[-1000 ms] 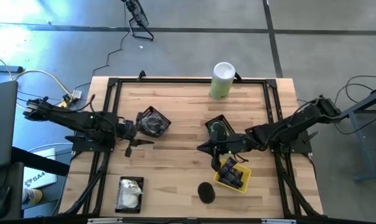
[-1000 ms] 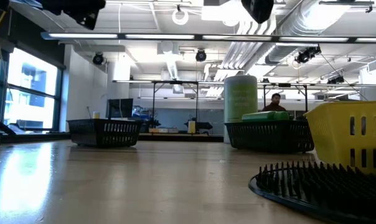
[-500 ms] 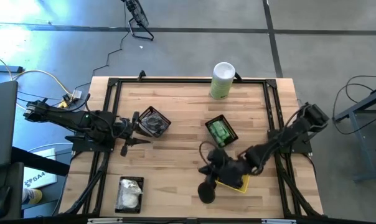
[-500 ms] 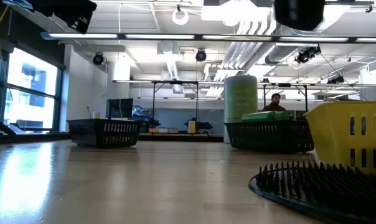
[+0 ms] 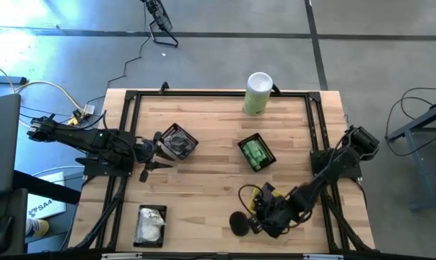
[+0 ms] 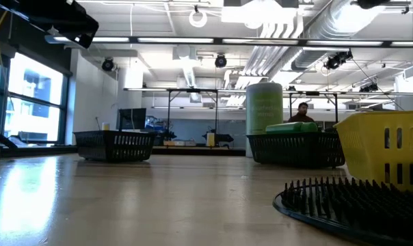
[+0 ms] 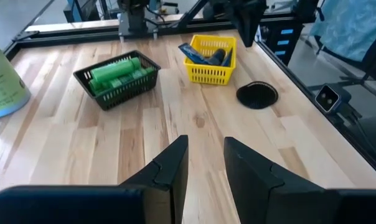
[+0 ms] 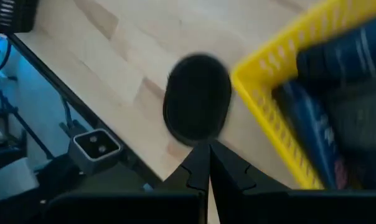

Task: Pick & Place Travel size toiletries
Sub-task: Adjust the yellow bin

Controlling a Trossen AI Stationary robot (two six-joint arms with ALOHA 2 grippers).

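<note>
A flat black round disc lies on the wood near the table's front edge, seen close in the right wrist view. Beside it stands a yellow basket holding dark navy tubes. My right gripper, shut and holding nothing, hovers above the basket's left side and points down toward the disc. My left gripper stands open with nothing between its fingers at the table's left, beside a black basket of discs. Green bottles fill another black basket.
A tall white-and-green canister stands at the far edge. A black basket of white packets sits near the front left. Bare wood lies between the baskets at the table's middle. A black frame borders the tabletop.
My right gripper has swung from beside the green-bottle basket toward the table's near edge and downward, rolling its wrist, and now hangs over the yellow basket by the black disc. My left gripper has drawn back slightly toward the left edge.
</note>
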